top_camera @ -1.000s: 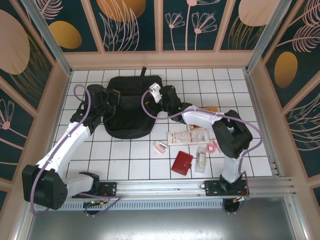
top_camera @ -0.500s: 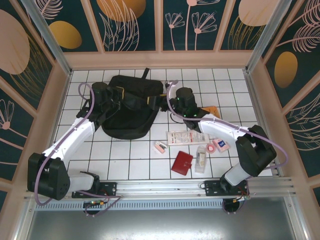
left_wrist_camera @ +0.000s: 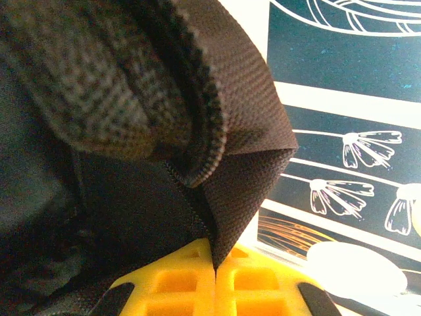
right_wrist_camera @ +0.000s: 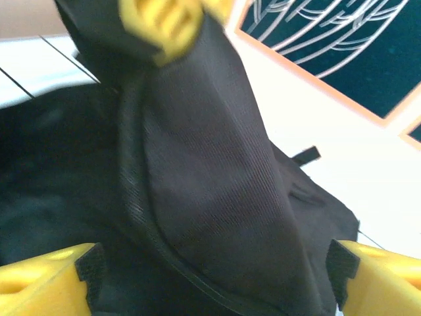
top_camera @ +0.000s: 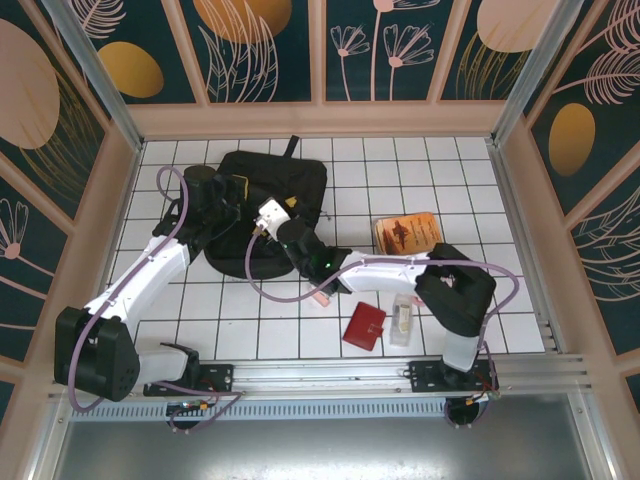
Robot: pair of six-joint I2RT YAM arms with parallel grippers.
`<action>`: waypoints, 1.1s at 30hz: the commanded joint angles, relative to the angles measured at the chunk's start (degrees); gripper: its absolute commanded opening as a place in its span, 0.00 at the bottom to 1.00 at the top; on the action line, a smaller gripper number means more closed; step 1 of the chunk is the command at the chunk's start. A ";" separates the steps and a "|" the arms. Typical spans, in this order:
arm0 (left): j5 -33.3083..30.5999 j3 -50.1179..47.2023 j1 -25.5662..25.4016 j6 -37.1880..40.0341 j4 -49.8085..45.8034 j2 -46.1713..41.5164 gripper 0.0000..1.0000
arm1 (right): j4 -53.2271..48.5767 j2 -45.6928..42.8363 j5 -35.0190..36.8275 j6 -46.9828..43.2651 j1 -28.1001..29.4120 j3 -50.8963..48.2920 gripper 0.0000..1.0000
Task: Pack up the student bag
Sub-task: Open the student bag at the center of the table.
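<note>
From above, you see the student bag lying toward the far left corner of the table. Your left gripper is at the bag's left side, holding up a flap of it. Your right gripper sits at the opening, just beside the left one. Out on the table lie a brown book toward the right edge, and a red wallet and a clear case close to the near edge. A small pink item peeps out beside the right arm. By that, the packing looks unfinished: at least these four things wait outside, and you cannot tell what is already inside.

On the left wrist, your yellow fingers are pressed together, pinching the bag's seamed edge.

On the right wrist, your fingers stand spread wide and grip nothing. The raised flap hangs between them, and the left gripper pinches its top.
</note>
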 commanded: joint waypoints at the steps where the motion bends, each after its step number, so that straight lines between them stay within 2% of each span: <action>1: 1.20 1.81 -0.40 -1.65 0.48 -1.15 0.00 | 11.07 2.23 6.76 -9.20 -0.01 -0.29 0.95; 7: 1.55 2.63 -0.44 -2.44 -0.04 -1.44 0.00 | 26.58 10.64 10.70 -21.25 -0.27 0.63 0.93; 11: 1.49 3.57 -0.49 -2.71 -0.28 -1.88 0.00 | 33.23 15.77 13.74 -27.12 -0.50 3.28 0.84; 12: 1.57 3.48 -0.42 -2.79 -0.43 -1.98 0.00 | 35.38 16.57 14.51 -28.40 -0.54 3.60 0.79; 14: 1.48 3.24 -0.38 -2.91 -0.45 -2.18 0.00 | 37.95 16.91 14.85 -29.34 -0.49 3.56 0.60; 16: 1.22 3.30 -0.43 -2.86 -0.88 -2.34 0.00 | 38.72 16.38 14.51 -29.00 -0.36 3.24 0.39; 17: 1.14 3.27 -0.40 -2.77 -0.89 -2.34 0.00 | 38.30 15.89 14.03 -28.58 -0.21 2.97 0.22; 18: 1.08 3.35 -0.41 -2.57 -0.81 -2.34 0.00 | 37.81 15.37 13.58 -27.97 -0.17 2.68 0.11; 20: 1.21 3.63 -0.42 -2.03 -0.73 -2.31 0.00 | 36.98 14.08 12.96 -26.45 -0.17 1.86 0.00; 21: 1.25 3.93 -0.44 -1.23 -0.72 -2.39 0.04 | 36.64 13.09 12.27 -25.55 -0.25 1.17 0.00; 22: 1.01 4.39 -0.32 0.01 -1.19 -2.40 0.15 | 36.03 12.12 11.45 -24.59 -0.35 0.48 0.00; 24: -1.05 6.38 -0.37 4.70 -3.92 -2.97 0.48 | 32.85 8.78 8.65 -20.90 -0.91 -1.79 0.00; 26: -4.12 9.47 -0.35 14.24 -7.56 -3.66 0.64 | 27.10 4.47 3.43 -16.40 -2.13 -3.91 0.00; 27: -5.87 12.24 -0.40 20.67 -10.40 -3.75 0.68 | 23.01 1.97 -0.39 -13.45 -3.28 -4.79 0.00; 30: -12.62 18.99 -0.37 36.30 -18.93 -3.90 0.70 | 10.35 -4.18 -14.56 -4.82 -8.36 -5.60 0.00; 33: -16.25 20.61 -0.39 50.39 -19.80 -5.45 0.70 | 5.98 -9.57 -31.41 -1.72 -13.98 -8.44 0.00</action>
